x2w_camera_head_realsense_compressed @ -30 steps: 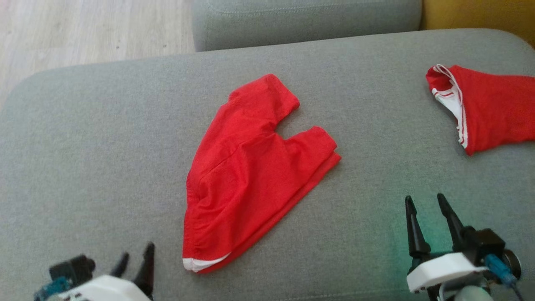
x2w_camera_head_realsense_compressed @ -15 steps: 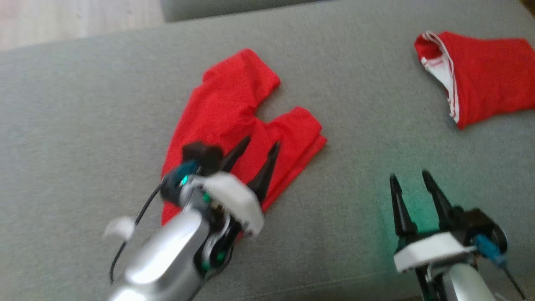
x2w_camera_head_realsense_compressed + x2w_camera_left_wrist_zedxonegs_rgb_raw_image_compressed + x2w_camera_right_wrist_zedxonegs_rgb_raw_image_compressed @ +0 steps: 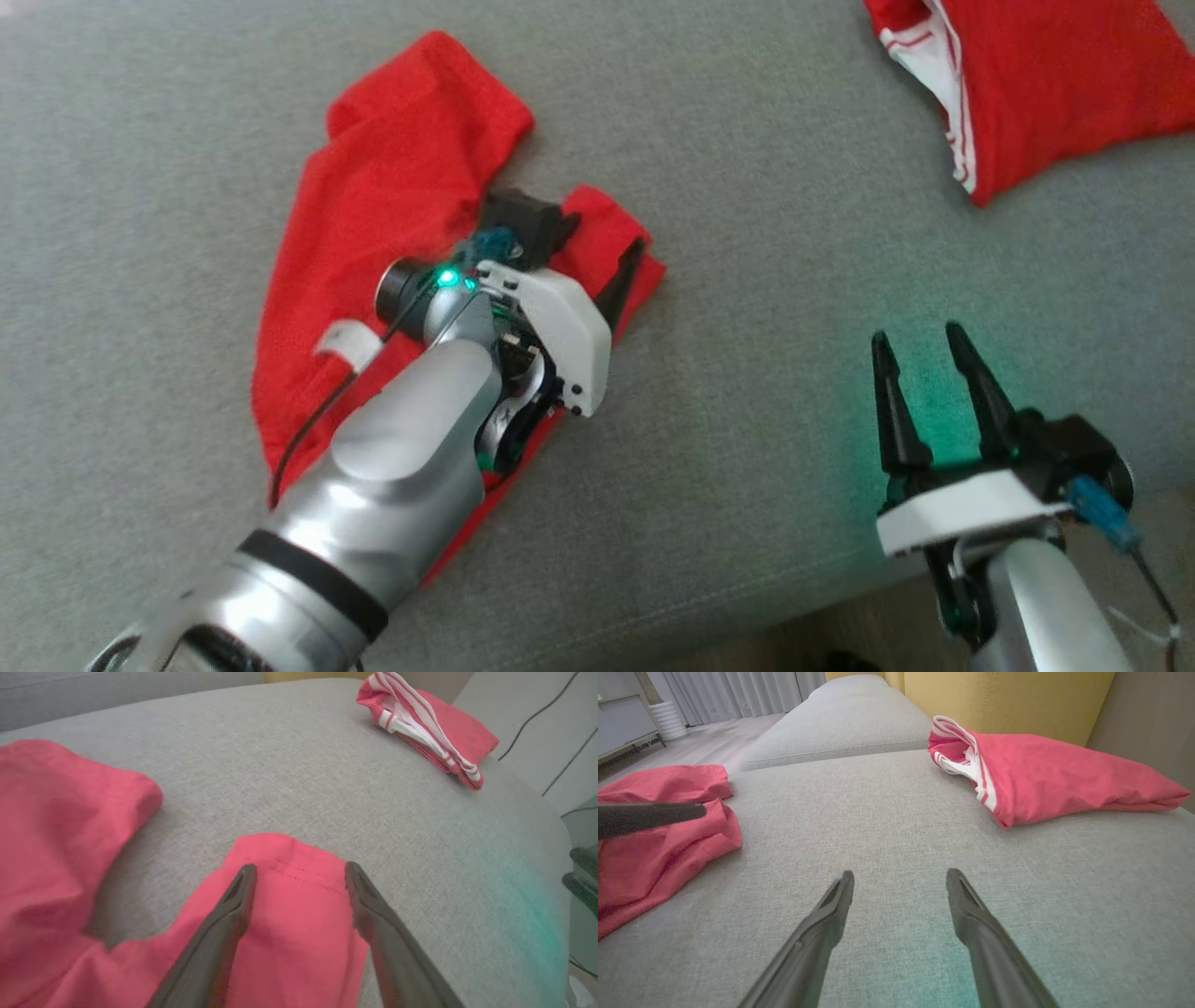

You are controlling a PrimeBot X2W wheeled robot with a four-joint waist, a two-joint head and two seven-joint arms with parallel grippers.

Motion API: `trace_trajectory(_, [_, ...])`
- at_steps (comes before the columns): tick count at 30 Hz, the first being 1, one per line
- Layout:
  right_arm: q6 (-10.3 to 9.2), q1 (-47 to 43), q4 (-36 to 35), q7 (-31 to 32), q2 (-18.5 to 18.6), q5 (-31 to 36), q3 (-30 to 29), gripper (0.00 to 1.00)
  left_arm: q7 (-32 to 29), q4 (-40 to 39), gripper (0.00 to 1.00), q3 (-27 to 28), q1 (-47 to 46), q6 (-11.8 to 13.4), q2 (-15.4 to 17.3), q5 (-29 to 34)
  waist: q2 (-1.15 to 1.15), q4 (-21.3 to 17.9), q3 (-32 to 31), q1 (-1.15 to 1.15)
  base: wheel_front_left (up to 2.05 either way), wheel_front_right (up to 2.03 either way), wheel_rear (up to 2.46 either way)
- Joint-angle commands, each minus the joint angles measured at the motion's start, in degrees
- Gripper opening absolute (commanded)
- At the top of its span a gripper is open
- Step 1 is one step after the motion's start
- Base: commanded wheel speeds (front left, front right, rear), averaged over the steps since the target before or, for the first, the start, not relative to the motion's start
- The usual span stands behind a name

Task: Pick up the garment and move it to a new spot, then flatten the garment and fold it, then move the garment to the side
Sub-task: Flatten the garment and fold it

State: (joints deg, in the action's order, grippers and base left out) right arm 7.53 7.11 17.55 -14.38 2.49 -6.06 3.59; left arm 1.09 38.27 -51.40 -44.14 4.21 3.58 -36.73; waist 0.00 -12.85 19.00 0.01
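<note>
Head overhead, wrists low, shared garment [image 3: 392, 159]

You can read no text, label, brand, number or sign in any view. The white band [image 3: 347, 342] on the cable, left of centre in the head view, is too small for you to tell whether it carries any marking.
</note>
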Motion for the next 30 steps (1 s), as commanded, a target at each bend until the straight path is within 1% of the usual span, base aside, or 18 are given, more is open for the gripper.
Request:
trace_trajectory(1, [-0.04, 1.7, -1.8, -0.6, 0.4, -0.5, 1.5, 1.00, 0.1, -0.8, 1.00, 1.0, -2.2, -0.1, 0.0, 0.6, 0.00, -0.8, 0.8, -0.01, 0.00, 0.00, 0.00])
trace_trajectory(6, [-0.04, 2.6, -1.8, -0.6, 0.4, -1.1, 1.7, 1.00, 0.3, 3.2, 1.00, -0.3, -4.3, -0.3, -0.5, -0.3, 0.00, -1.6, 1.2, -0.01, 0.00, 0.00, 0.00])
trace_trajectory(11, [-0.04, 2.7, -1.7, -0.6, 0.4, -1.2, 1.5, 1.00, 0.3, 5.2, 1.00, -1.9, -5.1, -0.4, -0.7, -1.3, 0.00, -1.8, 1.2, -0.01, 0.00, 0.00, 0.00])
trace_trajectory(13, [-0.04, 2.7, -1.7, -0.6, 0.4, -1.3, 1.4, 1.00, -0.5, 5.5, 0.18, -2.7, -5.1, -0.8, -0.7, -2.2, 0.00, -1.8, 1.2, -0.01, 0.00, 0.00, 0.00])
trace_trajectory(14, [-0.04, 2.7, -1.6, -0.6, 0.4, -1.4, 1.4, 1.00, -0.8, 5.6, 0.00, -3.2, -5.1, -1.0, -0.7, -2.6, 0.00, -1.8, 1.2, -0.01, 0.00, 0.00, 0.00])
trace_trajectory(19, [-0.04, 2.9, -1.9, -0.6, 0.4, -1.7, 0.7, 1.00, -0.3, 5.0, 0.00, -4.0, -5.4, -1.7, -0.7, -5.2, 0.00, -1.6, 0.8, -0.01, 0.00, 0.00, 0.00])
trace_trajectory(23, [-0.04, 2.5, -3.0, -0.6, 0.4, -1.5, -0.3, 1.00, 1.3, 2.4, 0.00, -3.2, -5.2, -1.8, -0.7, -7.2, 0.00, -1.1, -0.1, -0.01, 0.00, 0.00, 0.00])
trace_trajectory(27, [-0.04, 1.5, -4.3, -0.6, 0.4, -1.2, -1.4, 1.00, 1.5, -2.7, 0.00, -1.9, -3.6, -2.4, -0.6, -9.6, 0.00, -0.3, -1.5, -0.01, 0.00, 0.00, 0.00])
trace_trajectory(30, [-0.04, 0.5, -4.7, -0.6, 0.4, -0.8, -2.1, 1.00, 0.0, -8.8, 0.00, -1.2, -1.0, -2.9, 0.7, -12.0, 0.00, 0.4, -2.9, -0.01, 0.00, 0.00, 0.00])
